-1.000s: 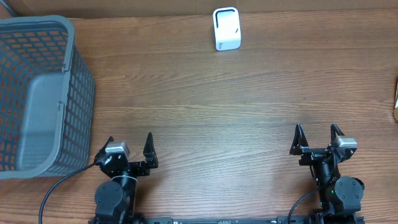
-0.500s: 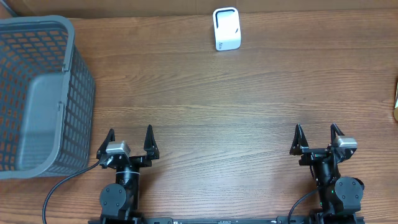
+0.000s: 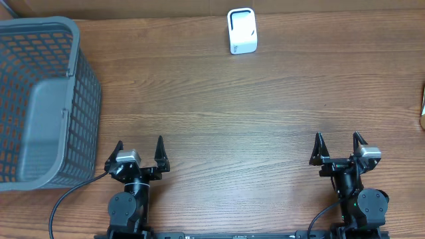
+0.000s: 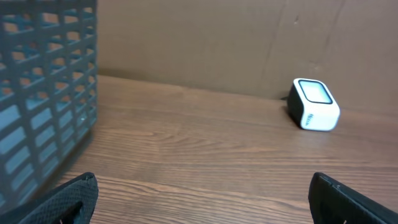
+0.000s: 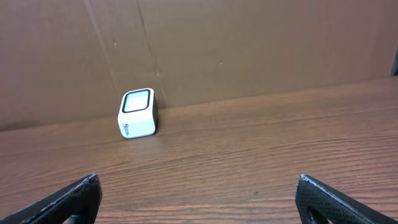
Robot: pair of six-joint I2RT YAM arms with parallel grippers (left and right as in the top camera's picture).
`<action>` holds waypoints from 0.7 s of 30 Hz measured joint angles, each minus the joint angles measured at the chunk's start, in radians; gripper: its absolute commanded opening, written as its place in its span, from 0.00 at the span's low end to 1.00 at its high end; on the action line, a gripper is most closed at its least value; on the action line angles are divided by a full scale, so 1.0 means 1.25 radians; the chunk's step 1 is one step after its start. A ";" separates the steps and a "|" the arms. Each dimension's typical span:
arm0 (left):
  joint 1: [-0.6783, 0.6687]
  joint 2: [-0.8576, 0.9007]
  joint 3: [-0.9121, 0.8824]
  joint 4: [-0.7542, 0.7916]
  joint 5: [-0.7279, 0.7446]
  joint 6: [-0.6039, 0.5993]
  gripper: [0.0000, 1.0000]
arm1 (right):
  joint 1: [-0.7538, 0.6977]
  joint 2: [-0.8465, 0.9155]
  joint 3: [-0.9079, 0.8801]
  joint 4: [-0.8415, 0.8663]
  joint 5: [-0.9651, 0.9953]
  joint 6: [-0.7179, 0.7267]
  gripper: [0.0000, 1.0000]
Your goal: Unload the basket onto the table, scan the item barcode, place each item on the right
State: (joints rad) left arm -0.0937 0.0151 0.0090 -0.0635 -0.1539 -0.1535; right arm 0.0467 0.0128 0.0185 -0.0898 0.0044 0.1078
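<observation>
**Fingers wide, nothing held**

My left fingers (image 3: 160,151) and right fingers (image 3: 317,149) stand spread over the bare desk (image 3: 232,119). The gray basket (image 3: 46,99) sits near my left. The white scanner (image 3: 241,30) stands at the far edge, well apart.

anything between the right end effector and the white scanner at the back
Nothing visible. Only brown wooden tabletop lies between the right end effector and the small white box-shaped scanner; the grey plastic basket stands far off to the left.
</observation>
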 measured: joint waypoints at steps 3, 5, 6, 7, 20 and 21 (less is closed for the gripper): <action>0.027 0.000 0.000 -0.001 0.010 0.001 1.00 | 0.000 0.000 0.000 0.000 0.000 0.000 1.00; 0.045 0.000 0.000 -0.003 0.019 0.001 1.00 | 0.000 0.000 0.000 0.000 0.000 0.000 1.00; 0.053 0.000 0.000 -0.003 0.022 0.001 1.00 | 0.000 0.000 0.000 0.000 0.000 0.000 1.00; 0.062 0.000 0.000 -0.004 0.025 0.001 1.00 | 0.000 0.000 0.000 0.000 0.000 0.000 1.00; 0.077 0.000 0.000 -0.006 0.039 0.066 1.00 | 0.000 0.000 0.000 0.000 0.000 0.000 1.00; 0.077 0.000 0.000 -0.006 0.039 0.070 1.00 | 0.000 0.000 0.000 0.000 0.000 0.000 1.00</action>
State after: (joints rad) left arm 0.0029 0.0151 0.0090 -0.0711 -0.1051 -0.0662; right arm 0.0467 0.0128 0.0185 -0.0902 0.0044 0.1078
